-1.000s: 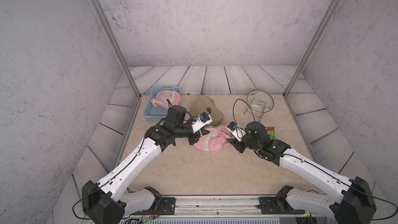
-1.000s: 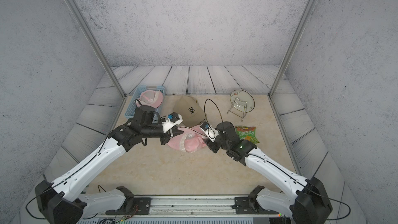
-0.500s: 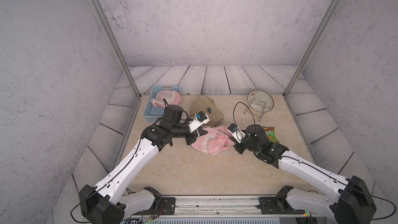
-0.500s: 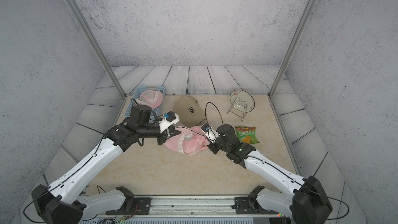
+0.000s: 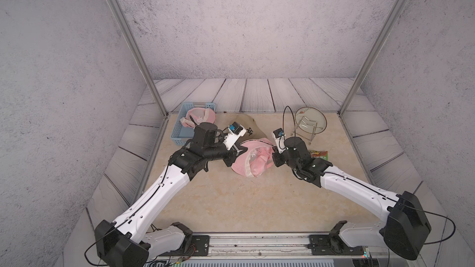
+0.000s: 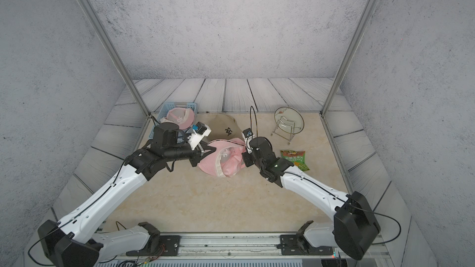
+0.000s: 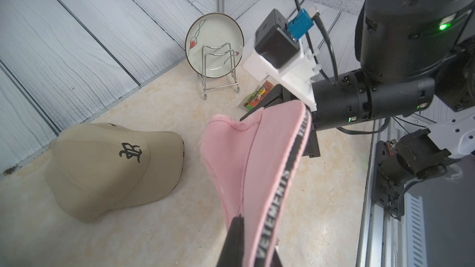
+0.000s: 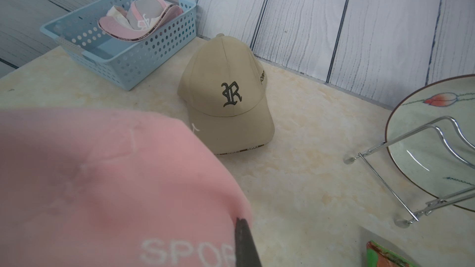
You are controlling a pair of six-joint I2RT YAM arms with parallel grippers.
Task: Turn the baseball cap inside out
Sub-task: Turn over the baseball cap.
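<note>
The pink baseball cap (image 5: 253, 160) hangs stretched between my two grippers well above the beige tabletop, its pale lining and sweatband facing up in both top views. My left gripper (image 5: 237, 150) is shut on the cap's rim beside the black lettered band (image 7: 280, 193). My right gripper (image 5: 273, 154) is shut on the opposite edge, where the pink cloth (image 8: 102, 175) bunches round a dark fingertip (image 8: 241, 223). The cap's brim (image 6: 214, 169) droops toward the front.
A tan cap (image 5: 248, 127) with a dark letter lies just behind the pink one. A blue basket (image 5: 199, 104) at the back left holds another pink cap. A plate on a wire rack (image 5: 309, 122) stands back right, with a snack packet (image 5: 318, 154) in front of it.
My right gripper has closed on the cap's edge. The right arm has moved toward the back, with the cap held between the two grippers.
</note>
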